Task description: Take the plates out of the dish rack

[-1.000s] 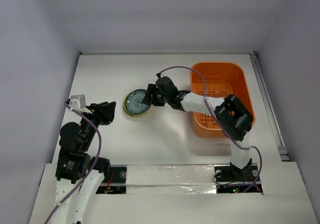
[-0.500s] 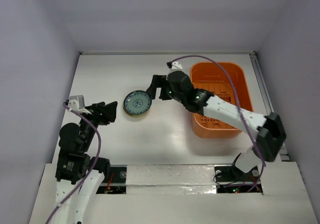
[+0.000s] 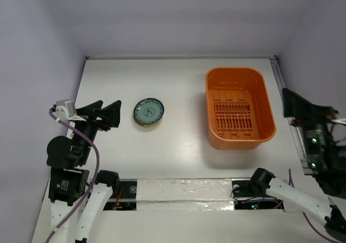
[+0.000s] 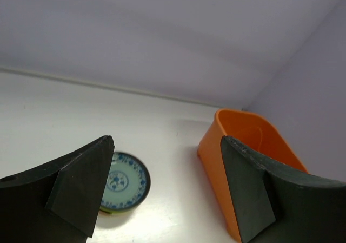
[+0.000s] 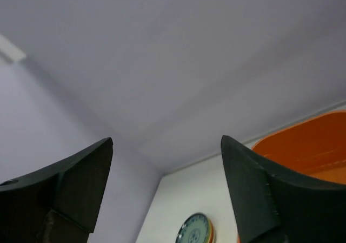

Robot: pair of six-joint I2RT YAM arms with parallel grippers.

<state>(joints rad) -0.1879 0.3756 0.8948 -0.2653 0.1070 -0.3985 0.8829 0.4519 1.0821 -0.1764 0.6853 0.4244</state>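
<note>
— Top external view first: where are your plates?
— Your plates sit stacked on the table, the blue-patterned one uppermost, well left of the dish rack.
— And your grippers?
— Your left gripper gapes wide just left of the stack. Your right gripper is also spread, right of the rack.

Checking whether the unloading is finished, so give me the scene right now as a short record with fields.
dish rack: orange tub on the right of the table, no plate visible inside, slotted floor bare
plates: on the table left of the rack, blue-white patterned one on top, yellow-green edge beneath; count cannot be told
left gripper: open, empty, left of the plates, not touching
right gripper: open, empty, right of the rack
</note>
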